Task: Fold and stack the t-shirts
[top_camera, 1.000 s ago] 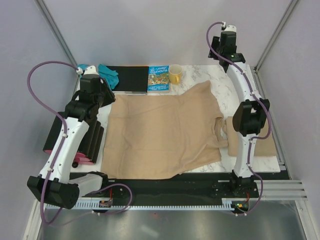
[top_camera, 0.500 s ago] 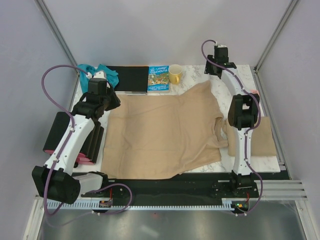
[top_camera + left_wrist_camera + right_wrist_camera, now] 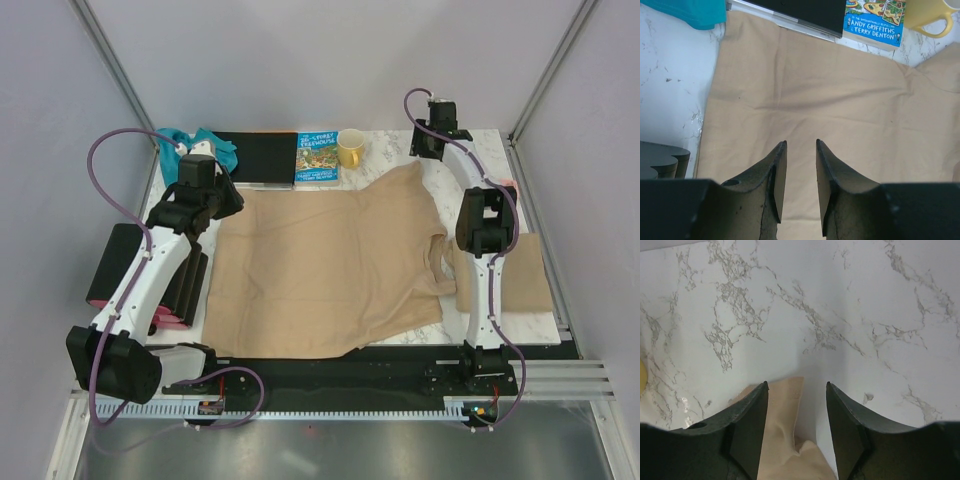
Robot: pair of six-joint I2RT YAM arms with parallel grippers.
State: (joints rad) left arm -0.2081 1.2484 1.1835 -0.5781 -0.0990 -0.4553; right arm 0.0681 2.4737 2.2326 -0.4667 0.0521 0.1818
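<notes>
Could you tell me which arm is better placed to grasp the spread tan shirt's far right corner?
Right. The right gripper hangs open over that tip of the spread tan shirt; the left gripper is over its left side.

A t-shirt (image 3: pixel 320 270) lay on the table (image 3: pixel 392 150); behind it, left to right, sat a board (image 3: pixel 258 158), book (image 3: pixel 317 158) and mug (image 3: pixel 350 148).

Back edge is crowded on our left half: teal garment (image 3: pixel 215 150), black board (image 3: pixel 258 157), book (image 3: pixel 317 157) and yellow mug (image 3: pixel 350 148) in a row, just beside the spread tan shirt's (image 3: pixel 325 265) far hem. We have bare tabletop (image 3: pixel 850 300) ahead of the right claw (image 3: pixel 796 384), with only a sleeve tip below it. The left claw (image 3: pixel 801 142) is over flat cloth, with nothing upright near. Black rolls (image 3: pixel 115 262) line the left edge.
</notes>
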